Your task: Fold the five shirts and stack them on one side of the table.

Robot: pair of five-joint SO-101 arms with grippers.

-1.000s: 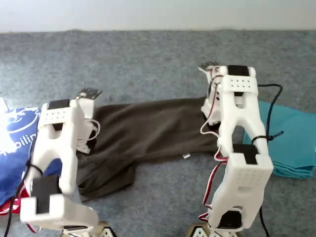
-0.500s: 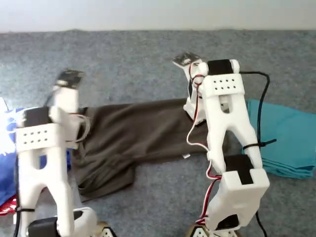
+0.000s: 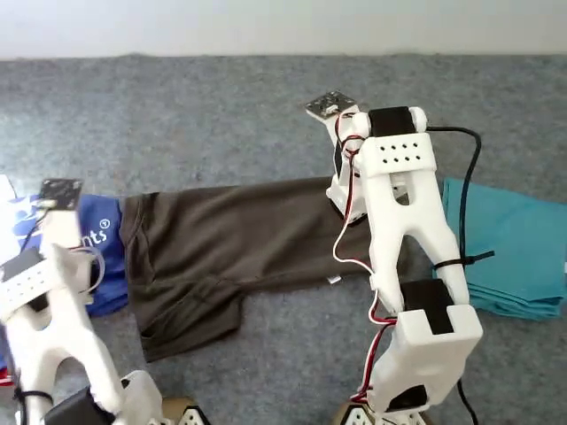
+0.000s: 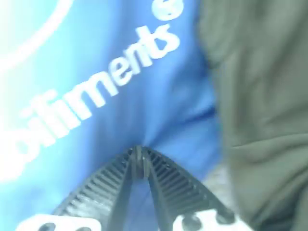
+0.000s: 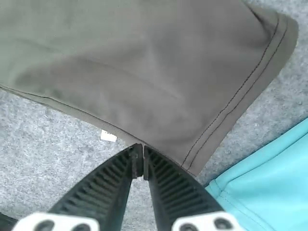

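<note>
- Shirts lie on the grey bench (image 3: 221, 106), and three of them are easy to see.
- The dark brown shirt (image 3: 239, 239) is in the middle. It is laid out flat, and it is folded in half lengthwise. One part of it sticks out toward the near edge of the bench.
- The blue shirt (image 3: 102, 239) has white print on it. It lies at the left end, and its edge touches the dark brown shirt.
- The teal shirt (image 3: 518, 257) is folded up neatly at the right end. It sits just beside the corner of the dark brown shirt, with a thin strip of bench between them.
- A small white tag (image 5: 108, 136) pokes out from the near edge of the dark brown shirt.
- The left arm (image 3: 53, 292) stands at the left side, over the blue shirt. The left gripper (image 4: 139, 161) has its two fingers pressed together with nothing in between. It hangs above the blue shirt, close to where the blue shirt meets the brown one.
- The right arm (image 3: 407, 230) stands over the right end of the dark brown shirt. The right gripper (image 5: 139, 159) also has its fingers pressed together. Its tips point at the shirt's near edge, close to the white tag, and the cloth there lies flat.
</note>
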